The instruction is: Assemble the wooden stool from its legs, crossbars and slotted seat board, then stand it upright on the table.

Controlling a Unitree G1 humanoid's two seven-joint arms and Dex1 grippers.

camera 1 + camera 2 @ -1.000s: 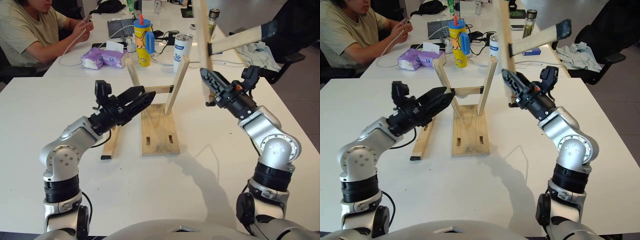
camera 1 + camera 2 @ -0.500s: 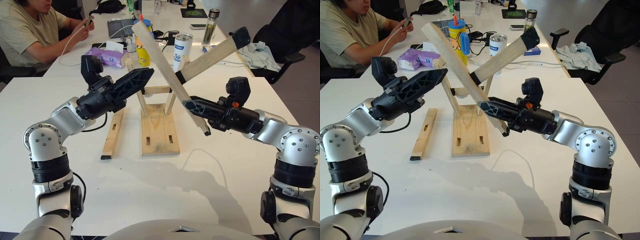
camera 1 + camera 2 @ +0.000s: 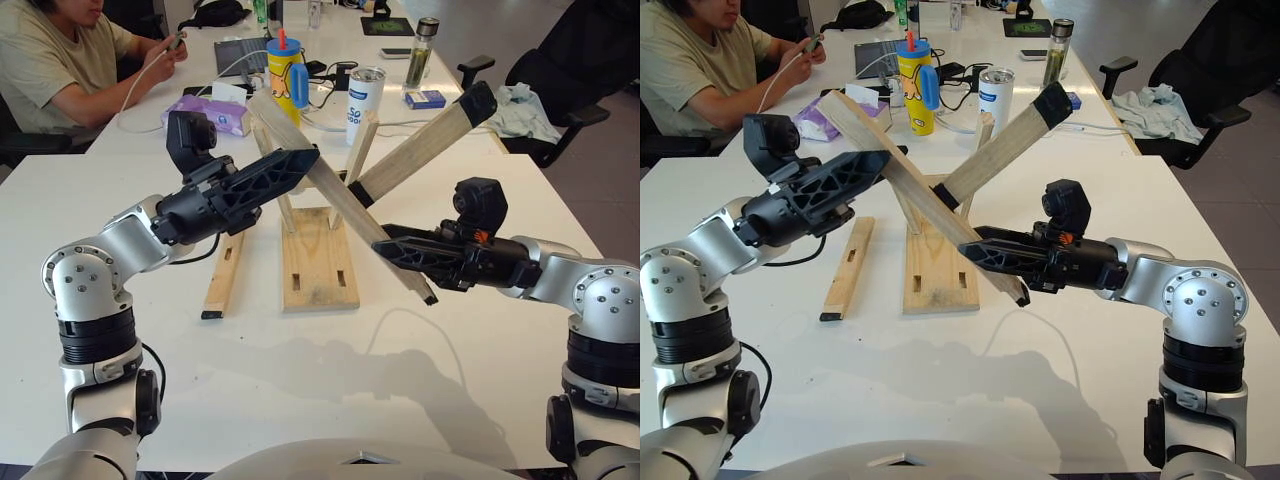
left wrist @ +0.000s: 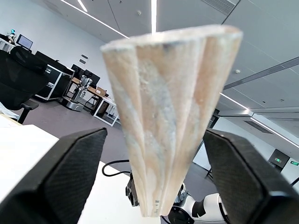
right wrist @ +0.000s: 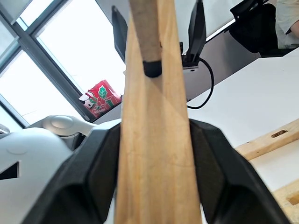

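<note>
Setting: a white table point(image 3: 300, 380) seen from above and behind two robot arms, with stool parts spread across its middle
Seat board: the slotted seat board point(image 3: 320, 270) lies flat at the table's centre, its two slots toward the near end
Standing frame: two short legs joined by a crossbar point(image 3: 362, 145) rise from the far end of the seat board, leaning apart in a narrow V
Loose part: a narrow slotted board point(image 3: 225, 275) lies flat just to the left of the seat board, parallel to it
Held part: a long wooden leg point(image 3: 280, 122) slants through the air above the seat board, high at the far left and low at the near right; a crossbar with a black cap point(image 3: 420, 150) branches up and to the right from its middle, and the two appear to be joined
Right gripper: the right gripper point(image 3: 385, 245) pinches the long leg near its lower end, fingers pressed against both sides of the wood
Left gripper: the left gripper point(image 3: 305, 160) sits at the upper part of the long leg with its fingers spread, one on each side and a gap between each finger and the wood
</note>
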